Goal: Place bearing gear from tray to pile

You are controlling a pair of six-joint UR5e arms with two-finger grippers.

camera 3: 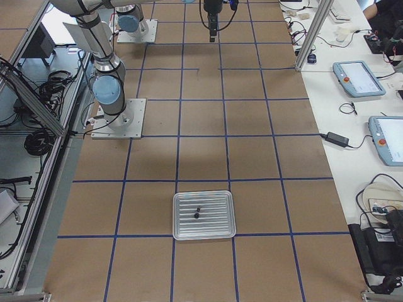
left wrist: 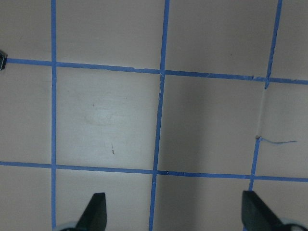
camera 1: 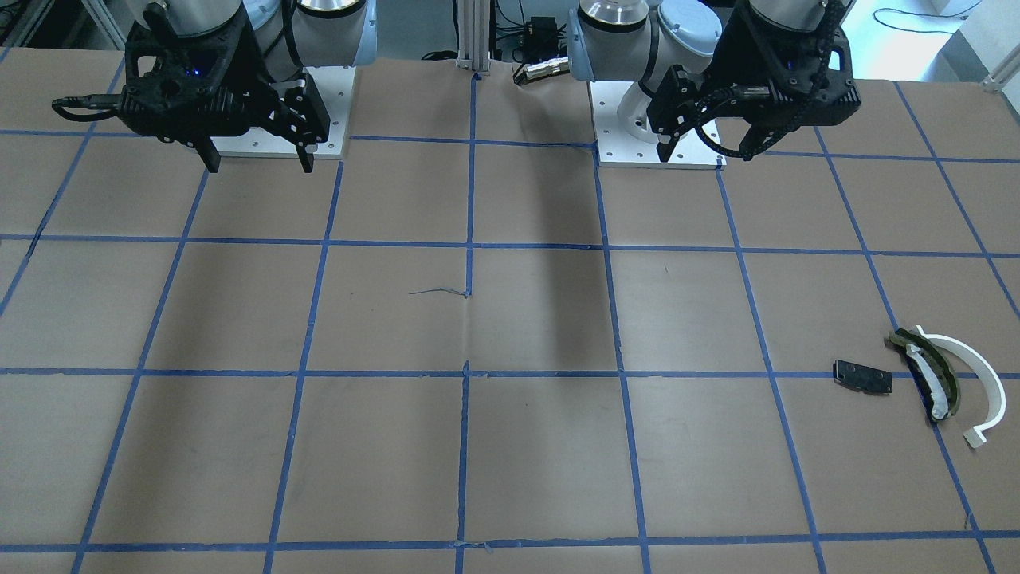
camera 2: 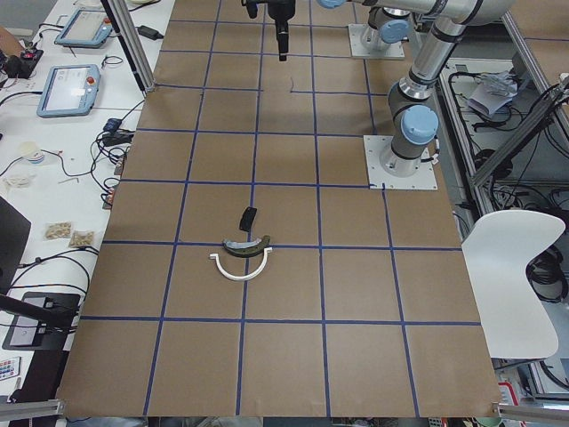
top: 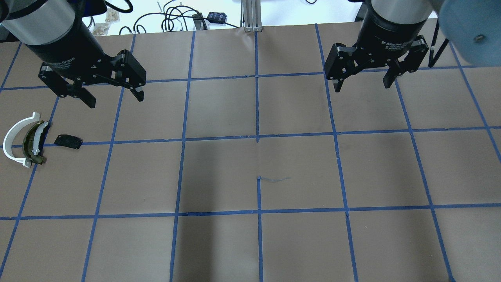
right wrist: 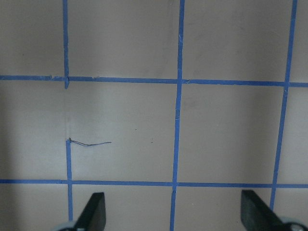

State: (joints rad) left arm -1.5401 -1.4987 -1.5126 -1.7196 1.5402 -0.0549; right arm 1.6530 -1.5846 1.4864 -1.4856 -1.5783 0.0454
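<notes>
Tray [camera 3: 217,226] sits closest, at the end of the table [camera 1: 510,319] on the robot's right, w/ its long side running across the table's width. Two tiny dark parts lie near its middle, the far part [camera 3: 199,208] & the near part [camera 3: 196,216], just beside each other. They're too small to tell which is the bearing gear, or which way it points.

The pile [camera 2: 246,245] is at the opposite end from the tray, well apart from it. Its white arc [top: 11,143] bulges away from the tray, open side facing it, ends lined up robot-to-operator. An olive-and-black piece [top: 34,143] nests in that hollow on the same long axis, w/ a white strip along it. The black plate [top: 68,141] lies flat just beside them on the tray-ward side, not touching, long axis approx pointing toward the tray.

The left gripper [top: 114,98] hangs above the paper near the pile, far from the tray, fingers spread wide w/ nothing btwn them. The right gripper [top: 363,86] hangs nearer the tray's end but well apart from it, also spread & empty. Both wrist views show only brown paper & blue tape [right wrist: 179,120] below, save for a bit of the black plate at the left one's edge.
</notes>
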